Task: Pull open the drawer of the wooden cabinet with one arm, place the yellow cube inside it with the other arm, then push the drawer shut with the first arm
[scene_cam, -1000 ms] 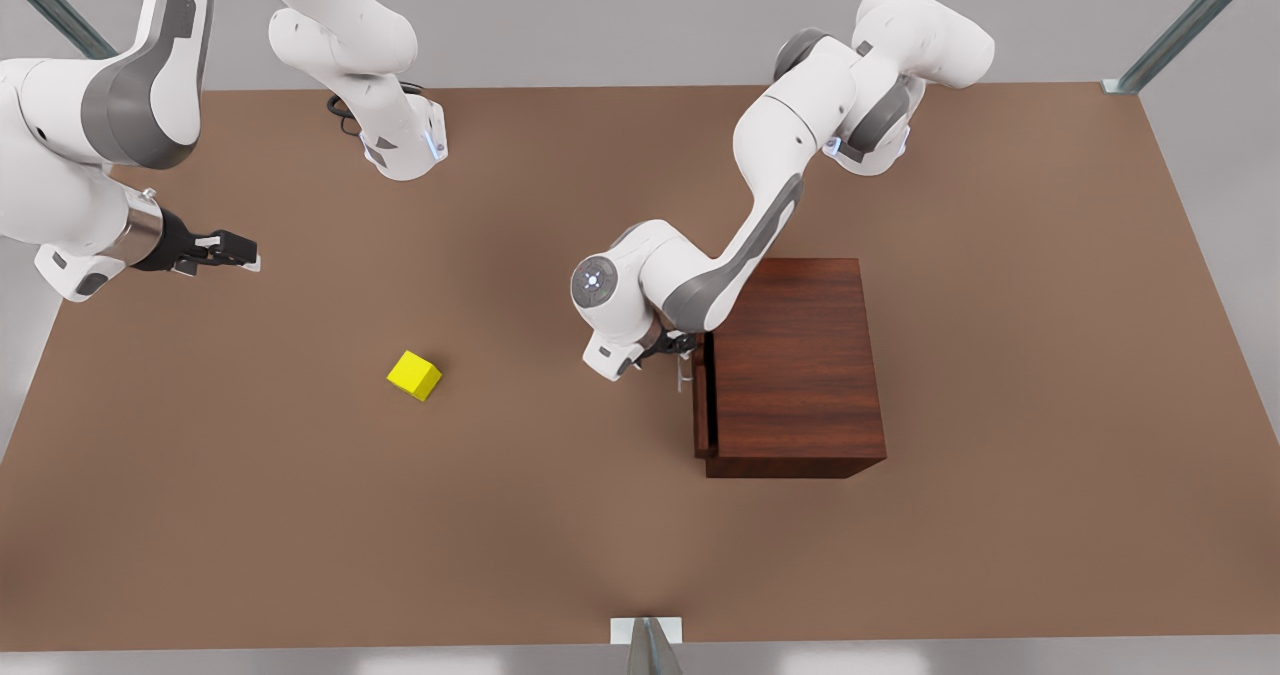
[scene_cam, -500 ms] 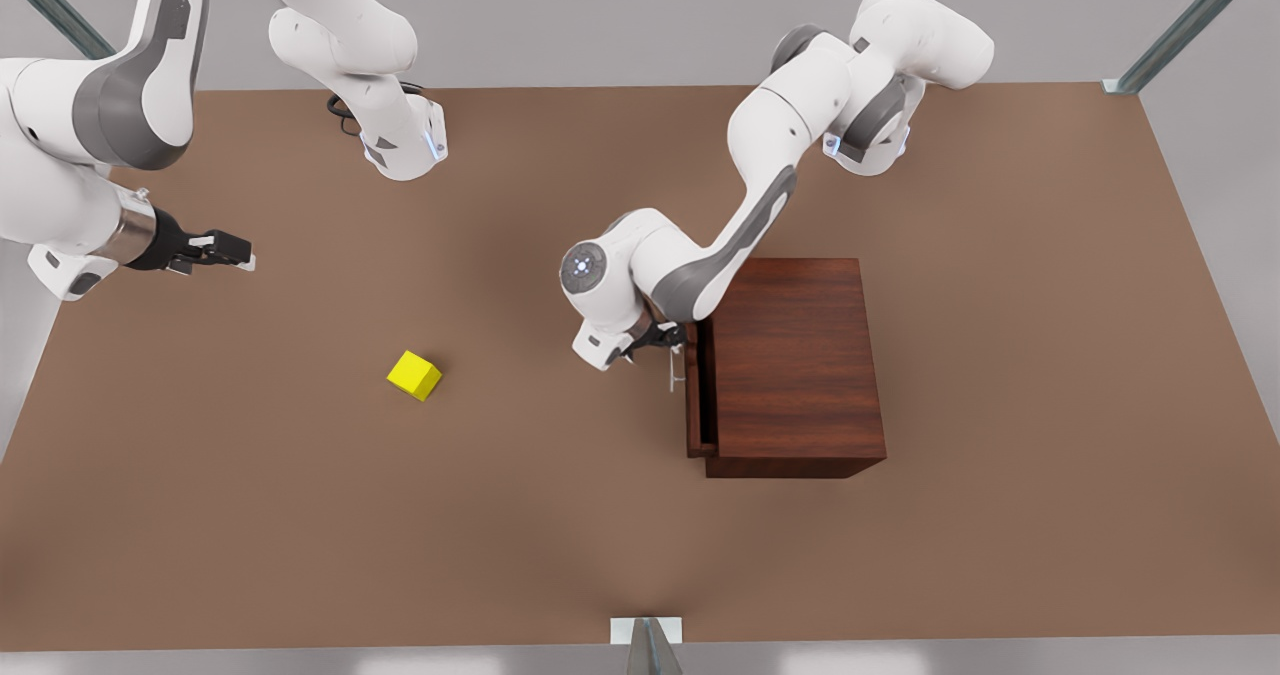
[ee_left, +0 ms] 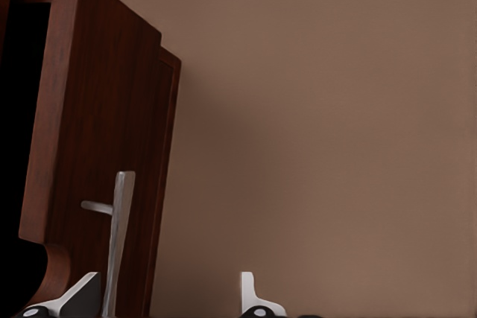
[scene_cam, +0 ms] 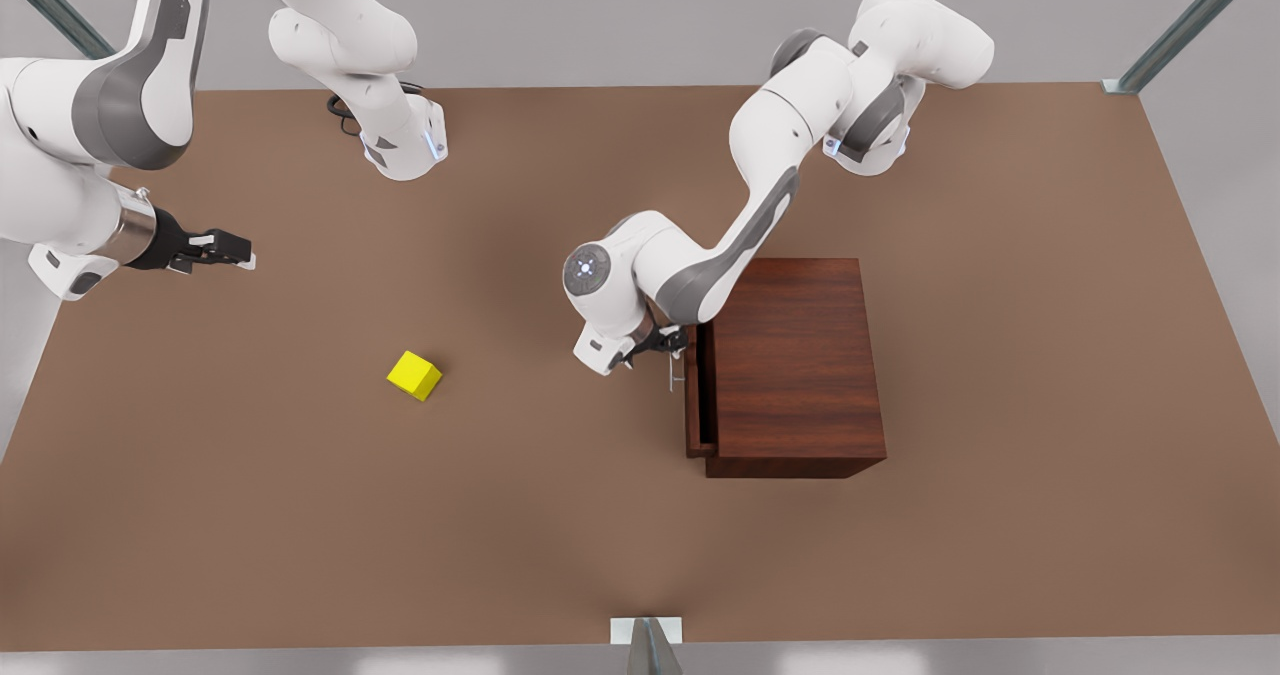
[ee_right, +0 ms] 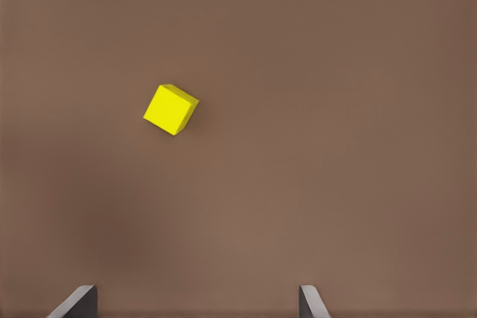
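Jaws of the left gripper (ee_left: 168,299) stand spread, with the silver handle (ee_left: 118,236) just inside one fingertip rather than pinched; in the front view this gripper (scene_cam: 668,343) sits at the drawer (scene_cam: 697,395) front. The drawer is out only a sliver from the wooden cabinet (scene_cam: 795,360), so the pull looks barely begun. To do it well, I judge the fingers should close on the bar or hook firmly behind it, then draw straight away from the cabinet face, toward the front view's left, without twisting, until the tray gapes enough for a cube.

The handle's long axis runs along the drawer front, near to far in the front view; the drawer slides at right angles to that.

Farther off, the yellow cube (scene_cam: 414,374) lies on the brown worktop (scene_cam: 1000,515), well apart from the cabinet, turned corner-on. The right gripper (scene_cam: 222,250) waits near the front view's left edge, its jaws wide apart, looking down at the cube (ee_right: 171,109).
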Robot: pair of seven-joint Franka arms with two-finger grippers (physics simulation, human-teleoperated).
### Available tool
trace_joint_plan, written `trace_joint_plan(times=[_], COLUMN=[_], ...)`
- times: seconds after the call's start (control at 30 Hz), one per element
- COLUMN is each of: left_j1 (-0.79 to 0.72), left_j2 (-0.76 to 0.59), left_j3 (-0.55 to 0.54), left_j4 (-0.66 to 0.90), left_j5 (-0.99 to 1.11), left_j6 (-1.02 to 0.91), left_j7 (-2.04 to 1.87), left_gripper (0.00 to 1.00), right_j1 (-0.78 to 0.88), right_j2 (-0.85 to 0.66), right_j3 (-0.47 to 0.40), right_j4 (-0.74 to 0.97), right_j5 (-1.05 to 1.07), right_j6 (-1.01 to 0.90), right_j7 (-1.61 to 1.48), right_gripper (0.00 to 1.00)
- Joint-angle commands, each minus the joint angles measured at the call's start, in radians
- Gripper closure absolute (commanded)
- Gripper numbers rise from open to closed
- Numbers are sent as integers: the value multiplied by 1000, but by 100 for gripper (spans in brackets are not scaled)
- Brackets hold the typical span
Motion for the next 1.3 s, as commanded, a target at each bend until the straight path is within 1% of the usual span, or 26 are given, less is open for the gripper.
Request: trace_joint_plan(times=[0.0,0.07,0.13,0.5,0.63,1.07,1.27], left_j1=[2,0,0,-26,-32,-54,-63], left_j2=[1,0,1,17,14,26,23], left_j3=[1,-6,-6,-3,-4,-1,-3], left_j4=[1,1,1,38,39,44,44], left_j5=[1,-4,-16,-16,-16,-16,-16], left_j6=[22,-32,-36,14,17,120,123], left_j7=[2,2,3,-1,-1,-4,-8], left_gripper=[7,7,7,7,7,7,6], right_j1=[0,-1,-1,-1,-1,-1,-3], right_j2=[-2,-1,-1,-1,-1,10,10], right_j3=[0,0,-3,-5,-5,-17,-25], right_j4=[0,0,0,-6,-6,-6,-6], right_j5=[1,1,1,2,7,10,10], right_j6=[-1,-1,-1,-4,-4,-9,-15], right_j7=[-2,-2,-2,-2,-2,-2,-15], right_gripper=[0,0,0,0,0,0,0])
